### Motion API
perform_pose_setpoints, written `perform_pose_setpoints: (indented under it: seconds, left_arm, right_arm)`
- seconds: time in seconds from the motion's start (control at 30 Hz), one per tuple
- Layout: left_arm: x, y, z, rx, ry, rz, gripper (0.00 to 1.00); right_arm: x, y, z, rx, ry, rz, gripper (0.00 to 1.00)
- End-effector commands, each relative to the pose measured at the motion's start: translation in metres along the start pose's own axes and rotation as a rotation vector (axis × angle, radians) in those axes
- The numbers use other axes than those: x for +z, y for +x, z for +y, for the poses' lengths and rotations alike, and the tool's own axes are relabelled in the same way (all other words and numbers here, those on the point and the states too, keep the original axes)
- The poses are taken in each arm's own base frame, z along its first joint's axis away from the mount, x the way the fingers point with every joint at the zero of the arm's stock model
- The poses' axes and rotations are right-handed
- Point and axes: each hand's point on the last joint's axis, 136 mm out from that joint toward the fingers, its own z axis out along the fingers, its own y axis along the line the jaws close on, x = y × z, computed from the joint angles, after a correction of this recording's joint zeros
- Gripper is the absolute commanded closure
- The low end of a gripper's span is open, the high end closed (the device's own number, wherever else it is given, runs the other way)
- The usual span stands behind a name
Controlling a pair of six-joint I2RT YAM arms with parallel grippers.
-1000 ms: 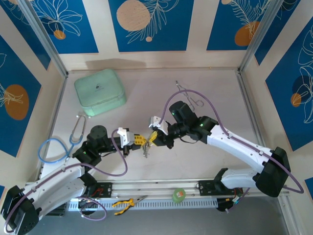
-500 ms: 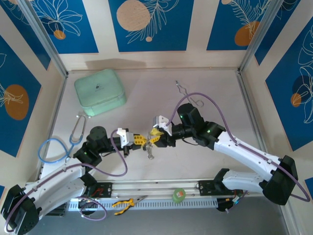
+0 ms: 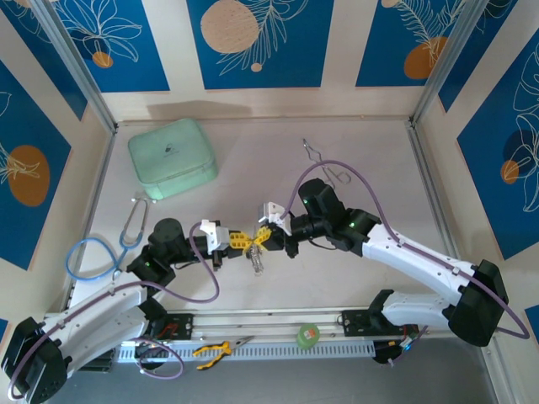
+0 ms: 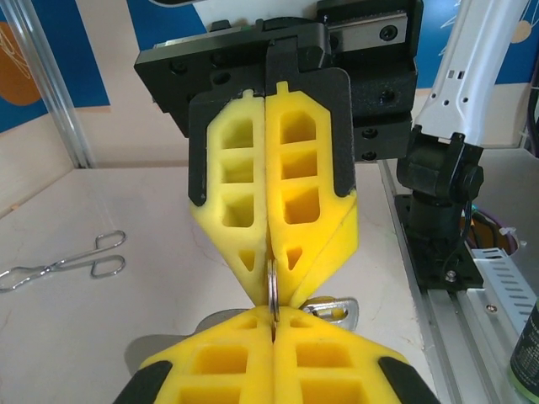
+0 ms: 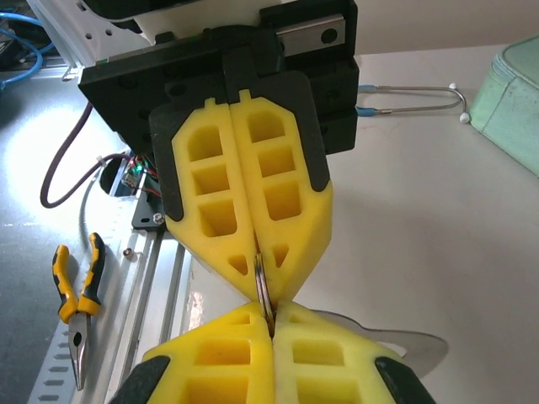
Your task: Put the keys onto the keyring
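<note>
i am pinching the thin pale silvery keyring (image 4: 272, 290) edge-on between both pincers, which are meeting tip to tip. the left yellow-fingered gripper (image 3: 242, 242) is clenching one rim and the right yellow-fingered gripper (image 3: 262, 236) is clenching the opposite rim. a small silver metal loop (image 4: 333, 310) is hanging just beneath.

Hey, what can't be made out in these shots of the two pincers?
- Most of the thin silvery metal keyring: wrist views, buried between the shut tips of the left pincer and right pincer.
- The small metal piece dangling below: top view, too small to tell chain from key.
- The long silver forceps: left wrist view, tips cut off by the left edge.
</note>
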Motion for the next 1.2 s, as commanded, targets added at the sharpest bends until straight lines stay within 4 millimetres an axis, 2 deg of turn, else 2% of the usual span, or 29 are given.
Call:
perform_pose_setpoints:
  seconds: [0.0,0.07,0.23,0.5,0.63,0.77,0.8,0.83,0.93,0.97,1.17]
  left_arm:
    - [-0.001,-0.006,0.000,0.032,-0.016,-0.009,0.81]
    - [-0.004,-0.003,0.002,0.041,-0.034,0.023,0.75]
    - [-0.005,0.001,0.003,0.051,-0.036,0.082,0.76]
    - [-0.002,-0.002,0.004,0.056,-0.023,0.090,0.76]
    - [0.001,0.000,0.003,0.056,-0.003,0.095,0.86]
    - [0.002,0.000,-0.001,0.053,0.026,0.107,1.00]
    - [0.002,0.001,-0.001,0.053,0.028,0.110,1.00]
    - [0.002,0.000,-0.002,0.056,0.031,0.107,1.00]
    - [0.000,-0.003,-0.003,0.063,0.025,0.080,1.00]
    - [0.000,-0.005,-0.003,0.063,0.017,0.057,1.00]
    - [-0.002,-0.023,0.000,0.032,-0.015,-0.095,1.00]
  right_arm:
    - [-0.003,-0.011,0.000,-0.033,0.003,0.006,1.00]
    - [-0.005,-0.006,-0.003,-0.050,0.026,0.053,1.00]
    - [-0.005,0.007,-0.006,-0.104,0.049,0.200,1.00]
    - [0.003,0.014,0.000,-0.200,0.017,0.341,1.00]
    - [0.008,0.012,0.001,-0.214,-0.002,0.349,1.00]
    - [0.009,0.000,0.005,-0.200,-0.014,0.283,1.00]
    - [0.008,-0.003,0.005,-0.196,-0.010,0.261,1.00]
    - [0.006,-0.006,0.004,-0.188,0.000,0.238,0.96]
    - [-0.004,-0.008,-0.003,-0.131,0.032,0.154,0.74]
    - [-0.007,-0.009,-0.005,-0.100,0.037,0.117,0.70]
    - [-0.012,-0.003,-0.004,0.019,0.020,0.026,0.68]
